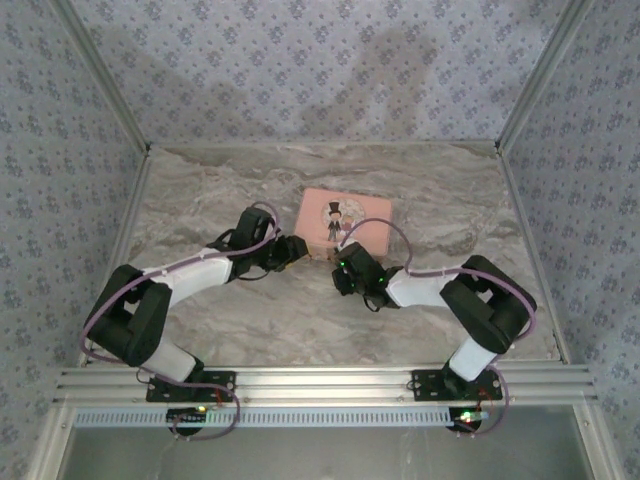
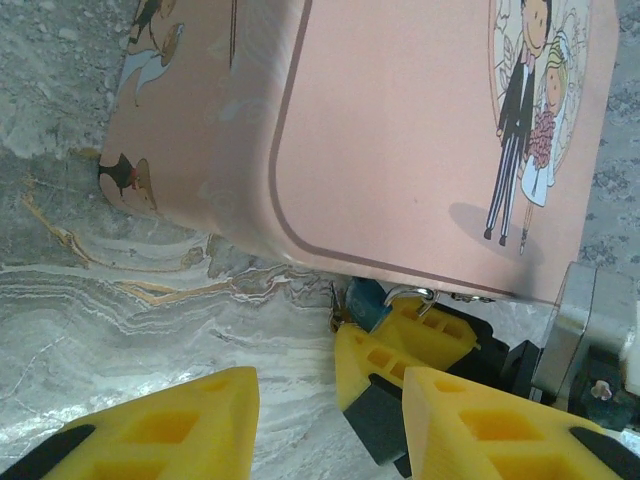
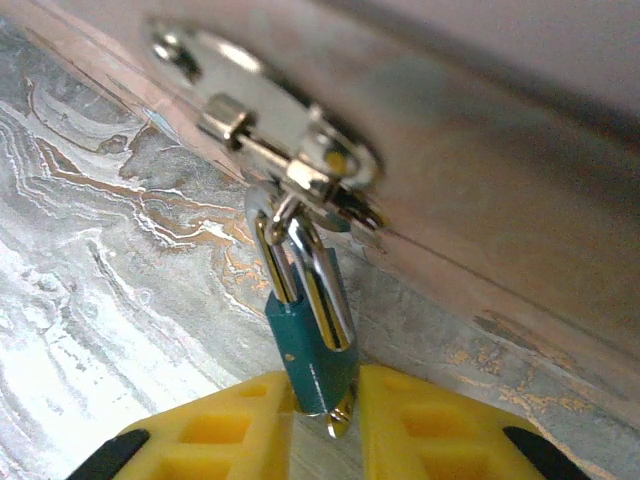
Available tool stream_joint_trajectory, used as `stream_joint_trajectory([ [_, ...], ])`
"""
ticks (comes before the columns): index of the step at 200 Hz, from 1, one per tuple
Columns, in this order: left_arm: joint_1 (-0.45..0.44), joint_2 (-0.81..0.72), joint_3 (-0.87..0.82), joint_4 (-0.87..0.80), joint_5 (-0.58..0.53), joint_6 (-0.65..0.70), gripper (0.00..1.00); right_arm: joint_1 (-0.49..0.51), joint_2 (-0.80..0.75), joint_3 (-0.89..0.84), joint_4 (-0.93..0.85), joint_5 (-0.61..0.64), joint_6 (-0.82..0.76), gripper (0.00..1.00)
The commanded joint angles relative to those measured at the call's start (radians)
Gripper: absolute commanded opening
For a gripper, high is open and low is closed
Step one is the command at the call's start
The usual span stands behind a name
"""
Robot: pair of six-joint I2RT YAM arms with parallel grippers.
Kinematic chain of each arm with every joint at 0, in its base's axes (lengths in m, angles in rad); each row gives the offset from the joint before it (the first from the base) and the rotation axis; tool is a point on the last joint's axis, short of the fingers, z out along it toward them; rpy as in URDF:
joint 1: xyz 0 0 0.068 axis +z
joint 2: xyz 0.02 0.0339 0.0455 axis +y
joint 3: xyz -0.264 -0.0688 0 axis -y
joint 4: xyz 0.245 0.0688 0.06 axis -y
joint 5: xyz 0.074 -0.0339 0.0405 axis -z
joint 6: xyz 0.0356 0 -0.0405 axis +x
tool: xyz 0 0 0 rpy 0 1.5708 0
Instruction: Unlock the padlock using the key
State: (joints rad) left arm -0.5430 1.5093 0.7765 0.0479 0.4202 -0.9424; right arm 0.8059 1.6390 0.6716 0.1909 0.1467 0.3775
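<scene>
- Padlock (image 3: 312, 358) hangs by its silver shackle (image 3: 318, 285) from the metal hasp (image 3: 270, 150) on the front wall of the pink box (image 3: 500, 190). Its teal body points away from the box, toward your right tool (image 3: 325, 428).
- Your right tool is clamped on the lower end of the padlock: 1 yellow finger (image 3: 215, 435) presses each side of the body, and no gap shows between pad and lock.
- A small brassy tip (image 3: 338, 422) pokes out under the padlock's body, between the 2 fingers. What it is you cannot tell.
- From the left wrist camera, the padlock (image 2: 362, 303) sits just below the box's (image 2: 400, 150) near lower edge, with the right tool's yellow fingers (image 2: 400, 345) closed round it.
- Your left tool (image 2: 330, 400) stands part open and holds nothing. Its 2 fingers (image 2: 170, 425) are apart, short of the box's front and pointing at the padlock.
- From above, the box (image 1: 345, 222) lies flat on the marble table (image 1: 450, 200), picture side up. The left tool (image 1: 297, 250) is at the box's front left corner, and the right tool (image 1: 343, 272) is just in front of the box's near edge.
</scene>
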Motion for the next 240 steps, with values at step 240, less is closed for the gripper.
stream_joint_trajectory([
  [240, 0.098, 0.153, 0.167, 0.021, 0.003, 0.092, 0.43, -0.003, -0.127, 0.146, -0.442, 0.002, -0.414, 0.00],
])
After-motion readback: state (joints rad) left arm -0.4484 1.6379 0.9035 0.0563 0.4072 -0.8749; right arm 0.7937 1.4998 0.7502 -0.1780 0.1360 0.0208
